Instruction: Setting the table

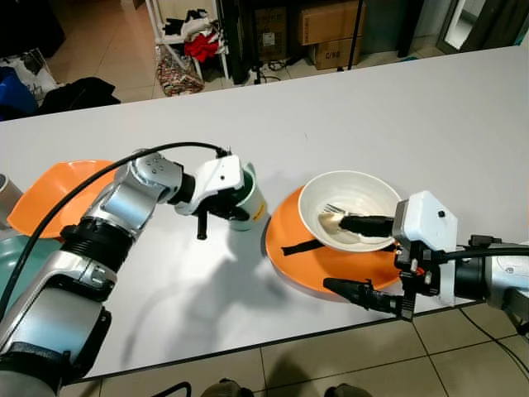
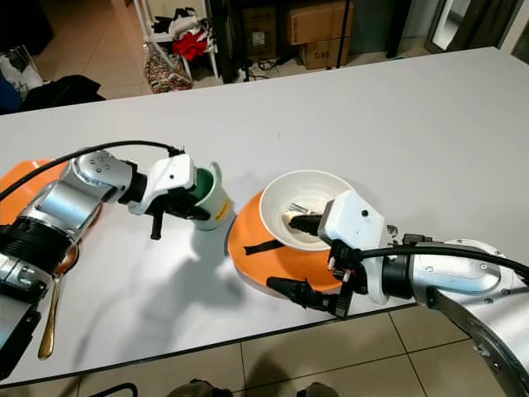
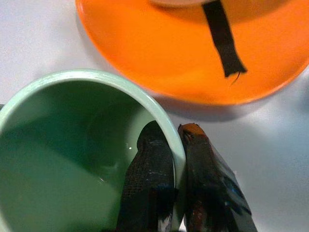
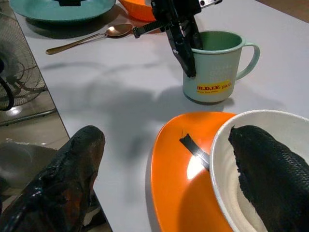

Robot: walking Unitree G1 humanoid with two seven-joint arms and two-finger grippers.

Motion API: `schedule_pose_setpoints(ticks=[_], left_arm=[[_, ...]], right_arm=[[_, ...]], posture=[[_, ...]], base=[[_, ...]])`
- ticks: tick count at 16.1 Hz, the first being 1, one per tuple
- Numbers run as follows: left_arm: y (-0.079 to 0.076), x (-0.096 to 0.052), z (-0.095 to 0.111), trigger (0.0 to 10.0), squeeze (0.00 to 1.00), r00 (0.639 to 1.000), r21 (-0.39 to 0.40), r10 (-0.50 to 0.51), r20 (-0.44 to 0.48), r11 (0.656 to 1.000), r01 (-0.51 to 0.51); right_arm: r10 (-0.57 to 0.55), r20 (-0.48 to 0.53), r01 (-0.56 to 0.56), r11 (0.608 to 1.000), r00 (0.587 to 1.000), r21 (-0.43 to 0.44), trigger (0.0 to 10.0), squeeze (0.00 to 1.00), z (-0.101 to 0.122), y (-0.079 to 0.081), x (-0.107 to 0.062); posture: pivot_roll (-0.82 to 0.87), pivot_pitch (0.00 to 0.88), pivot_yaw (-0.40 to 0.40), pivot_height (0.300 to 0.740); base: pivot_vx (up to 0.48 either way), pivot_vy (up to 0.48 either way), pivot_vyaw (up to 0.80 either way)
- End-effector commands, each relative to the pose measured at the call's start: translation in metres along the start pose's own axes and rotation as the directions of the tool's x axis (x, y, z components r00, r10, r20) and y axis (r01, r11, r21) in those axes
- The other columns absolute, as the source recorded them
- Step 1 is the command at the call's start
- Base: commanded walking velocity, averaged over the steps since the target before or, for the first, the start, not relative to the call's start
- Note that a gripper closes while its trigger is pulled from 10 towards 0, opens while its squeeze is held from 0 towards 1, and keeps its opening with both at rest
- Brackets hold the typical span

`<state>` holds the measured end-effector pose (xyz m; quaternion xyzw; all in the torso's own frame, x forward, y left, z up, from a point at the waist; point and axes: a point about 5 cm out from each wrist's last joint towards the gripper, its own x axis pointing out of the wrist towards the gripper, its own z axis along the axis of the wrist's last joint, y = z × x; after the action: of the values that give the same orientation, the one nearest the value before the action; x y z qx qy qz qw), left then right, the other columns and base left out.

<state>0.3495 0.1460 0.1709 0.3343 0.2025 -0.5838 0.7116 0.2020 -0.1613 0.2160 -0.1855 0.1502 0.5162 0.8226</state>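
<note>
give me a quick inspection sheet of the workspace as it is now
surface: white table, mostly bare
job's things: green mug beside orange plate; white bowl on it, fork inside; spoon, second orange plate, teal plate
clutter: nothing seen
grippers: left tool pinches mug rim; right tool open across bowl rim
cables: black cable along left arm
surroundings: boxes, clothes, fan

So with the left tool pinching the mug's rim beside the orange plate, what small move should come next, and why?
Probably let go: open the left tool and lift it off. The green mug appears to stand upright on the white table, just clear of the orange plate under the white bowl, so it seems placed. One finger is inside the rim, one outside.
</note>
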Motion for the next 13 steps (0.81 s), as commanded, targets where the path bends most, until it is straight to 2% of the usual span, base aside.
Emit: schedule_pose_setpoints(ticks=[1,6,9,10,11,12,13], left_arm=[[0.005,-0.004,0.005,10.0,1.0,1.0,0.031,0.013,-0.021,0.999,-0.012],[0.008,-0.004,0.008,10.0,1.0,0.999,0.035,0.04,-0.008,0.999,-0.039],[0.013,-0.011,0.018,10.0,1.0,0.997,0.045,0.059,0.04,0.997,-0.061],[0.017,-0.025,0.03,10.0,1.0,0.99,0.058,0.099,0.105,0.993,-0.105],[0.018,-0.031,0.035,10.0,1.0,0.985,0.066,0.115,0.132,0.99,-0.124],[0.018,-0.042,0.046,10.0,1.0,0.969,0.056,0.127,0.212,0.988,-0.142],[0.015,-0.056,0.058,10.0,1.0,0.937,0.036,0.146,0.318,0.986,-0.165]], right_arm=[[0.021,-0.009,-0.021,1.0,1.0,-0.002,10.0,0.0,-0.001,0.003,0.001],[0.017,-0.015,-0.017,1.0,1.0,0.002,10.0,0.0,-0.003,0.004,0.0],[0.017,-0.02,-0.017,1.0,1.0,-0.01,10.0,0.0,0.001,0.005,-0.004],[0.01,-0.026,-0.01,1.0,1.0,-0.016,10.0,0.0,0.001,0.002,-0.008],[0.006,-0.027,-0.006,1.0,1.0,-0.019,10.0,0.0,0.002,0.001,-0.009],[-0.007,-0.029,0.007,1.0,1.0,-0.022,10.0,0.0,0.002,-0.003,-0.012],[-0.02,-0.018,0.02,0.999,1.0,-0.026,10.0,0.0,0.004,-0.006,-0.015]], posture=[[-0.1,0.034,0.139,0.74],[-0.1,0.035,0.142,0.74],[-0.1,0.031,0.136,0.74],[-0.1,0.025,0.135,0.74],[-0.1,0.025,0.135,0.74],[-0.1,0.012,0.13,0.74],[-0.1,0.007,0.128,0.74]], base=[[0.0,0.0,0.0],[0.0,0.0,0.0],[0.0,0.0,0.0],[0.0,0.0,0.0],[0.0,0.0,0.0],[0.0,0.0,0.0],[0.0,0.0,0.0]])
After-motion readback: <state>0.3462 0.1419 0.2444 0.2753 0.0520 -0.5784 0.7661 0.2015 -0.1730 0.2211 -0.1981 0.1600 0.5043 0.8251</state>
